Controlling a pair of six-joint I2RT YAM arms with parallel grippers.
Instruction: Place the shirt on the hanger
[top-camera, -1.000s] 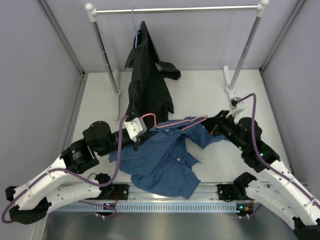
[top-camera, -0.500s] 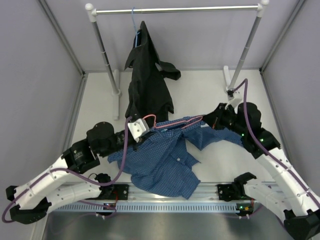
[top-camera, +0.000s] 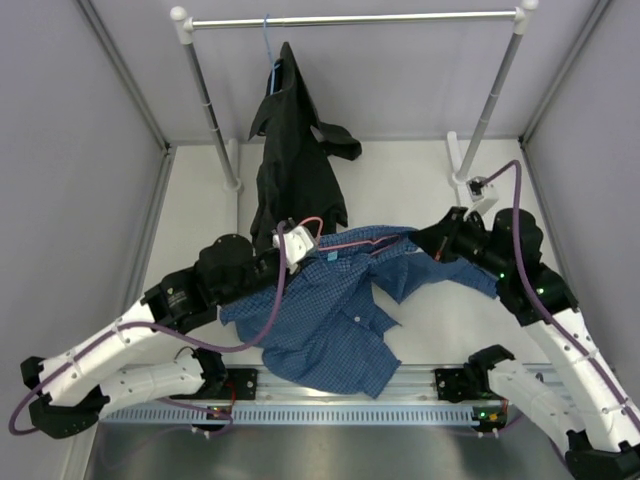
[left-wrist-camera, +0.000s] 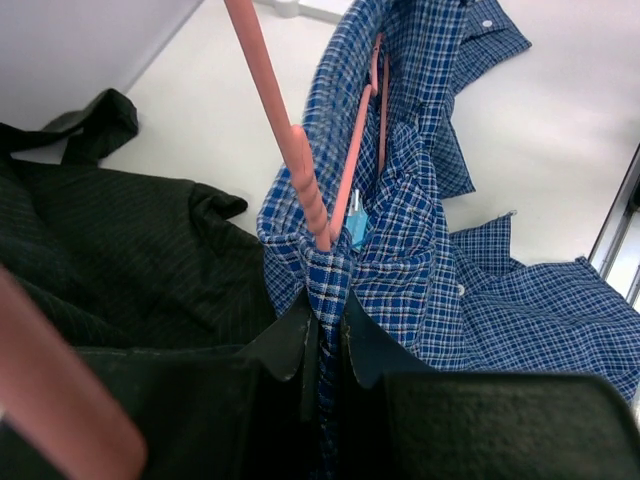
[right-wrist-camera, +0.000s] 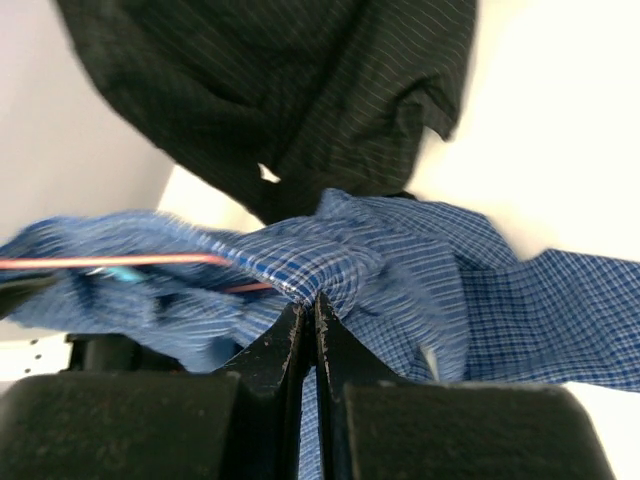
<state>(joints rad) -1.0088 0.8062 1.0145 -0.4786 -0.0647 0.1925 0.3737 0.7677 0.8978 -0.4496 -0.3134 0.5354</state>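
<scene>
The blue checked shirt lies spread on the table, its collar edge lifted between both grippers. The pink hanger runs along inside the collar, and its hook sticks out by my left gripper. My left gripper is shut on a fold of the shirt at the collar. The hanger's arm runs down into that fold beside the light-blue label. My right gripper is shut on the shirt's far shoulder fabric. The hanger shows to its left.
A black shirt hangs from a blue hanger on the rail and trails onto the table just behind the left gripper. Rack posts stand at the back. Grey walls close both sides.
My left gripper has moved down a little with the collar and hanger hook. The right gripper has stayed nearly in place. The collar is pulled tauter, and less of the hanger shows.
</scene>
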